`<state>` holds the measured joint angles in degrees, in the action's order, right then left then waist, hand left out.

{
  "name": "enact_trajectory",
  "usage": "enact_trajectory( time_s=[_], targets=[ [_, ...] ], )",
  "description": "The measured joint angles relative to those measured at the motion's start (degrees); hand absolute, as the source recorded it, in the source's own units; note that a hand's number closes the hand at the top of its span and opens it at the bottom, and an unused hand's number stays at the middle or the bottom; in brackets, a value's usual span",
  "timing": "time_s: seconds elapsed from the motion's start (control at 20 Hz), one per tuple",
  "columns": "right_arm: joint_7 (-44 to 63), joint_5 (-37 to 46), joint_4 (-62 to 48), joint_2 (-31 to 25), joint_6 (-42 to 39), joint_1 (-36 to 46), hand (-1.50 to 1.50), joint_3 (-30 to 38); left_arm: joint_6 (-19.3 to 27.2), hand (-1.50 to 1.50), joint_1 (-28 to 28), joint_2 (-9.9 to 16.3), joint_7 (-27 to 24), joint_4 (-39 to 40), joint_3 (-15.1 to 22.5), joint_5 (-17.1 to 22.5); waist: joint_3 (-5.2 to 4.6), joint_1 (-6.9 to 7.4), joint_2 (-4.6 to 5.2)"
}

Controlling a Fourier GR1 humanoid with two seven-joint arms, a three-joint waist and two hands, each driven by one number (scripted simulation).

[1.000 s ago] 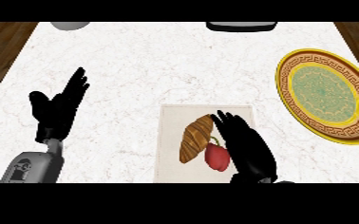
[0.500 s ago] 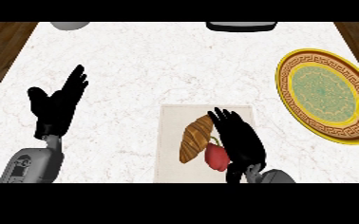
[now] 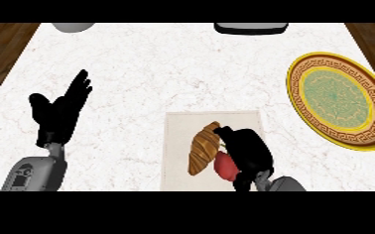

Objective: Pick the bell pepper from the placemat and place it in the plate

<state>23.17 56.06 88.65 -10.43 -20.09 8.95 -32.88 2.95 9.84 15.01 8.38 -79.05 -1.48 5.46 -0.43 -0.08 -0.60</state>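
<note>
The red bell pepper (image 3: 223, 167) lies on the pale placemat (image 3: 180, 129) near the counter's front edge, beside a brown croissant (image 3: 203, 147). My right hand (image 3: 247, 151) covers the pepper's right side with its fingers curled down over it, so only the pepper's left part shows. At the right edge of the counter sits the yellow plate (image 3: 334, 99), with a green centre and a patterned rim, well apart from the hand. My left hand (image 3: 61, 110) rests open at the left, fingers up, holding nothing.
A grey bowl (image 3: 73, 27) stands at the back left and a dark tray-like object (image 3: 250, 28) at the back middle. The white marble counter (image 3: 168, 74) stretches between the placemat and the plate. Wooden floor shows past both side edges.
My right hand has stayed about where it was and its fingers have curled over the bell pepper. The left hand and the other objects have stayed in place, except the croissant and the placemat, which have shifted a little.
</note>
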Motion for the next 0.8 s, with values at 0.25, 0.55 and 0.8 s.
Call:
enact_trajectory(
  time_s=[0.25,0.55,0.8],
  targets=[
    [-0.28,2.97,0.85,1.72,2.15,-1.2,1.5,-0.54,-0.54,0.0,-0.25,-0.37,0.33,-0.6,-0.73,-0.61,0.0,-0.08,0.05],
    [-9.75,-1.9,5.67,-1.07,3.86,-4.32,1.5,1.41,-0.38,0.0,-0.62,-0.93,1.07,-1.74,-0.52,-1.46,0.33,-0.08,0.4],
    [-16.55,-3.06,13.06,-5.34,9.01,-7.72,1.5,4.57,-1.0,0.0,-0.21,-0.62,0.85,-0.96,-1.56,-1.09,0.42,-0.37,0.43]
  ],
)
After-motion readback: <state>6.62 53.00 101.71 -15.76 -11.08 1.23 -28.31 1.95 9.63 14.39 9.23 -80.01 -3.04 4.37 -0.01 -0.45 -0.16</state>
